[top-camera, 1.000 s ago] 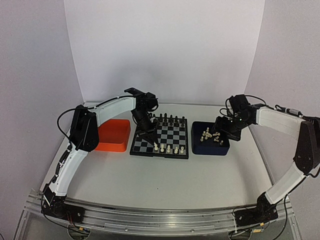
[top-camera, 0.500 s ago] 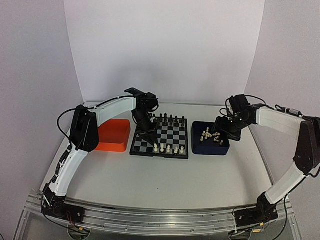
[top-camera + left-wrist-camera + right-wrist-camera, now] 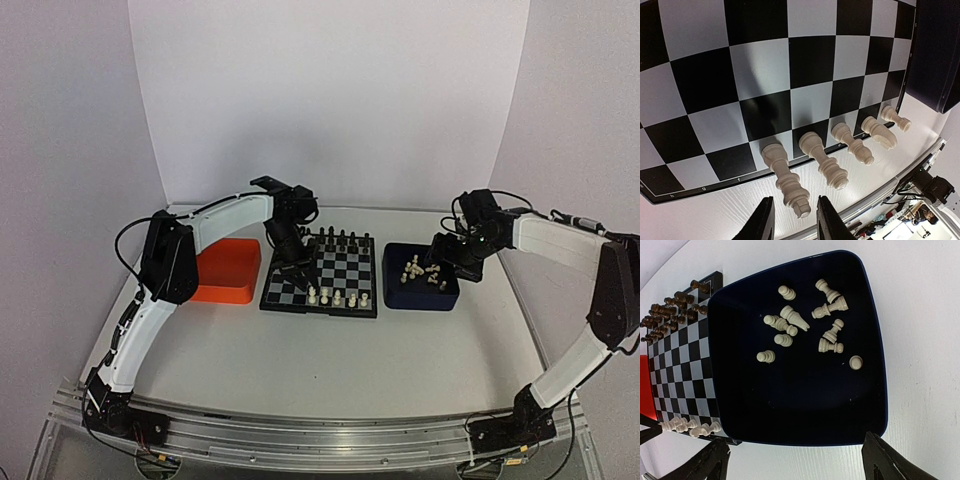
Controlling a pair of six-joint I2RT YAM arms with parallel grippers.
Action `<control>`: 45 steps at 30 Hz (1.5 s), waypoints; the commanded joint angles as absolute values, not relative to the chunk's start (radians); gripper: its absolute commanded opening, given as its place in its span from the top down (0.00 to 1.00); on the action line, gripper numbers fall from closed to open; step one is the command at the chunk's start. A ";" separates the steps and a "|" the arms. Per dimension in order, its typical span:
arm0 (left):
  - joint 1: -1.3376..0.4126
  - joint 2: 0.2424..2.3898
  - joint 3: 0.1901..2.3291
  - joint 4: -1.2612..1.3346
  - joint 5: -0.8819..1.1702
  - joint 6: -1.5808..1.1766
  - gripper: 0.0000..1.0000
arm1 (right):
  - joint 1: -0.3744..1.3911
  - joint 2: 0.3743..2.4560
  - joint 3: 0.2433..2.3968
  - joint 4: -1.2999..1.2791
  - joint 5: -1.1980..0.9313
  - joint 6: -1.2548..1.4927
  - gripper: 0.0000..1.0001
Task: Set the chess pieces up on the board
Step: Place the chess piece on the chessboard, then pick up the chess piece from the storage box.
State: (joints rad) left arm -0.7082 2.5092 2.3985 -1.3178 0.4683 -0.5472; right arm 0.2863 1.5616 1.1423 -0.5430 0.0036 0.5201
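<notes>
Glossy cream plastic chess pieces [image 3: 840, 150], turned like little balusters, stand five in a row on the near edge of the small board [image 3: 322, 272], a flat square of black and pale grey checks in a black frame. The left fingers [image 3: 765, 222], dark and smooth, are slightly parted around the head of the end piece [image 3: 785, 175], with a thin gap on either side. The right fingers [image 3: 707, 467] are spread wide above a dark blue tray [image 3: 880, 365] just beside the board's right edge, where about a dozen more cream pieces [image 3: 790, 320] lie scattered, some upright, some tipped over. Black pieces [image 3: 340, 240] line the far rows. The middle squares are bare. An orange tray [image 3: 225, 272] sits by the board's left edge, and the pale textured bench [image 3: 330, 370] lies open in front.
</notes>
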 commanded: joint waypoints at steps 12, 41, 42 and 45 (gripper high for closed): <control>-0.710 2.101 2.344 -1.116 0.170 -0.529 0.01 | 0.282 1.527 1.148 -0.552 0.014 0.492 0.09; -0.450 1.736 1.542 -0.231 -0.175 -0.426 0.00 | 0.282 1.722 1.342 -0.552 0.074 0.256 0.09; -0.440 1.743 1.540 -0.209 -0.160 -0.422 0.00 | 0.282 1.746 1.360 -0.552 0.074 0.248 0.09; -0.401 1.768 1.544 -0.161 -0.122 -0.422 0.00 | 0.282 1.822 1.418 -0.552 0.076 0.219 0.09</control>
State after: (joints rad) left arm -0.4333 1.7408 1.5417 -0.3046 -0.1891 -0.4487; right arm 0.2863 1.7435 1.3299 -0.5532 0.0647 0.2622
